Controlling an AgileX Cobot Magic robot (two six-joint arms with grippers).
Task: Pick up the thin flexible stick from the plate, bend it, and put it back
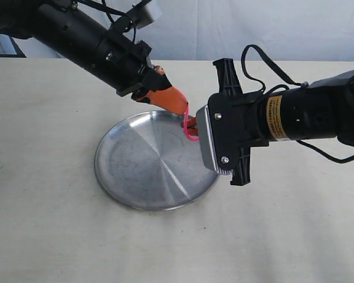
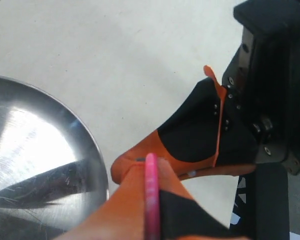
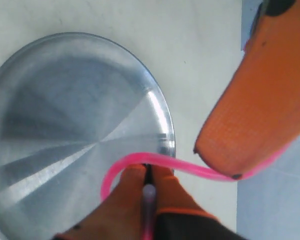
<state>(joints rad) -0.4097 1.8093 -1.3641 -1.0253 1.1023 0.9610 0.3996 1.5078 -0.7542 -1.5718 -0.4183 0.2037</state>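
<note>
The thin pink stick (image 1: 189, 128) hangs in a tight loop between my two grippers, above the right rim of the silver plate (image 1: 143, 171). My left gripper (image 1: 183, 106) is shut on one end of the stick (image 2: 151, 195). My right gripper (image 1: 192, 122) is shut on the other, whitish-tipped end (image 3: 148, 197). In the right wrist view the stick (image 3: 140, 161) curves out of my orange fingers (image 3: 127, 192), arcs over the plate (image 3: 55, 115) and runs to the left gripper's fingers (image 3: 255, 95). The fingertips of both grippers nearly touch.
The plate sits on a pale cloth-covered table (image 1: 295, 218). In the exterior view the right arm's black wrist body (image 1: 242, 127) crowds the plate's right side and the left arm (image 1: 88, 41) reaches in from the upper left.
</note>
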